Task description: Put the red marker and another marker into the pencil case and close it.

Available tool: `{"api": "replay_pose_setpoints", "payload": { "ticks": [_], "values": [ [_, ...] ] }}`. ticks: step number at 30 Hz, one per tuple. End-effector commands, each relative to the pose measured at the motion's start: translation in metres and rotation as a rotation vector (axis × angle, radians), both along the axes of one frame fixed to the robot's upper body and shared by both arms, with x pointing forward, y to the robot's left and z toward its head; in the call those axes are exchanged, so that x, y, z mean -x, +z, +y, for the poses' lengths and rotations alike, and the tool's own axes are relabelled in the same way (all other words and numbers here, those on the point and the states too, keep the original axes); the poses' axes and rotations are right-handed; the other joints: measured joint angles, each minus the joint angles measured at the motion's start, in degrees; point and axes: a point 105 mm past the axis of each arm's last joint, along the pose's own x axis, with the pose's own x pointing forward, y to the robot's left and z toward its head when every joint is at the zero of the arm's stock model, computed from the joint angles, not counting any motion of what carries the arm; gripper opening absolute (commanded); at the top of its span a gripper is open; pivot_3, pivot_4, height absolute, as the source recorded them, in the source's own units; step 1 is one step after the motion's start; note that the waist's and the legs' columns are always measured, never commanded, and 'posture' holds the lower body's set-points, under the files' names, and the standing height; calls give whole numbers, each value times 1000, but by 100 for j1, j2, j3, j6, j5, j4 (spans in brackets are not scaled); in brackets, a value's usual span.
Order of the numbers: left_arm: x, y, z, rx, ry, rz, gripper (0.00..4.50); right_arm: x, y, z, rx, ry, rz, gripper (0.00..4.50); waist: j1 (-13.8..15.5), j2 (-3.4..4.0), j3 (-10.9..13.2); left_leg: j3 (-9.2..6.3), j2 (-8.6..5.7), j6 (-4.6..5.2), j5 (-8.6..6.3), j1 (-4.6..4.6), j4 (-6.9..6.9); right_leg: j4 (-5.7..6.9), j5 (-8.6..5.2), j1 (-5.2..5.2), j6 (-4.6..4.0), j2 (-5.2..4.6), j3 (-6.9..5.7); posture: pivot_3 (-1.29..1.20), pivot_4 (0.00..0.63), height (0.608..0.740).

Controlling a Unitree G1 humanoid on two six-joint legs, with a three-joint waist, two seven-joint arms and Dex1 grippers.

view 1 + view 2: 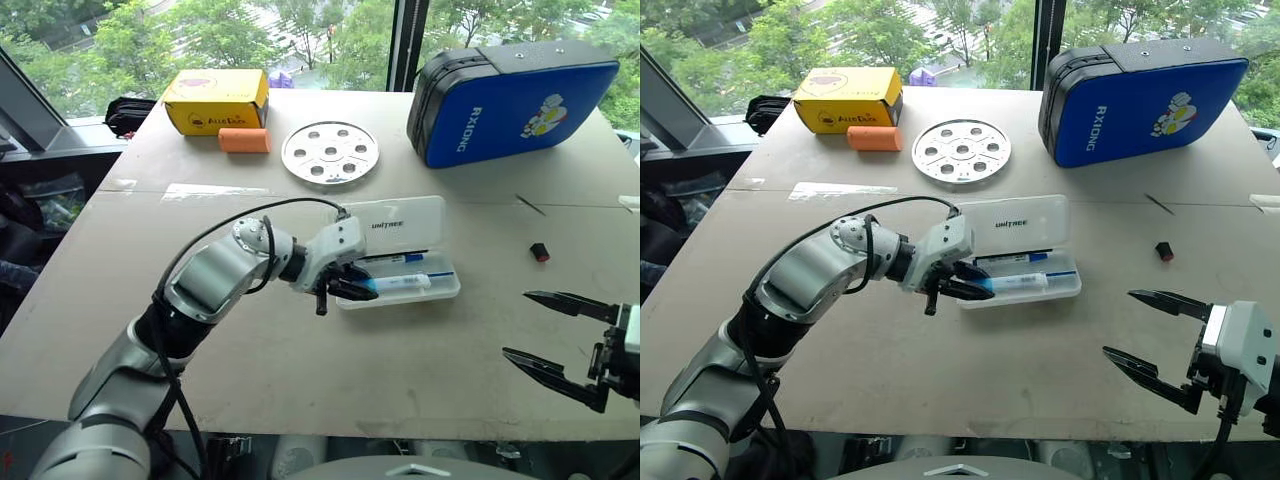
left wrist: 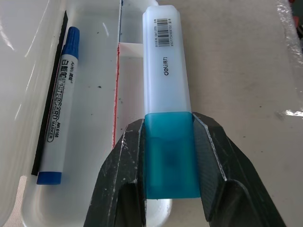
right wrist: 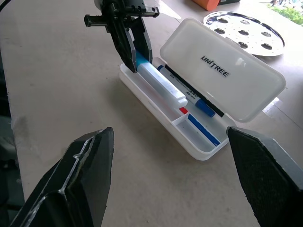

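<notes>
Holding a blue-capped highlighter (image 2: 166,118) by its cap, my left gripper (image 1: 345,290) is clamped on it over the front compartment of the pencil case (image 1: 441,290), which lies open at the table's (image 1: 300,380) centre, lid (image 1: 400,222) raised. A blue whiteboard marker (image 2: 57,113) already lies inside. I judge the barrel should settle flat and parallel to the divider before release, or the lid will not close. My right gripper (image 1: 1152,346) hangs spread wide and empty, well apart.

Centre frame, the left end effector (image 1: 345,290) grips a blue-capped highlighter (image 1: 400,284) over the open pencil case (image 1: 405,255); lower right, the right end effector (image 1: 545,332) hangs spread above the worktop (image 1: 300,370).
</notes>
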Motion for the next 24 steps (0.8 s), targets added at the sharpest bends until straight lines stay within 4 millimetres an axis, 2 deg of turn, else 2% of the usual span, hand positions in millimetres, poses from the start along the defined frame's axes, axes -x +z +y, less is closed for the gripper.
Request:
{"api": "replay_pose_setpoints", "payload": {
  "ticks": [1,11,16,21,24],
  "values": [
    [-4,2,-2,-9,-8,-48,753,5,7,3,12,-7,-33,3809,17,0,0,0,0,0,0,0,0,0,0,0,0,0,2,0,150,740],
    [-8,-5,-4,-22,26,-47,753,8,7,1,16,-24,-31,3809,30,0,0,-1,-2,0,0,-1,3,-2,0,0,0,-5,10,0,150,740],
    [-7,-2,-3,-7,34,-48,3170,5,7,-1,18,-36,-28,3809,31,0,0,-1,-1,0,0,0,3,-2,0,0,0,-6,11,0,150,740],
    [0,17,9,88,61,-14,3170,-6,2,-11,-12,-160,11,3809,15,1,0,-3,1,0,0,0,3,-2,0,-2,0,-5,11,0,150,740],
    [13,37,24,247,76,-27,3170,-28,-14,-33,-20,-369,111,3809,-24,2,-1,-1,8,0,0,2,1,-1,0,-4,-1,-5,15,0,150,740]
  ]
}}
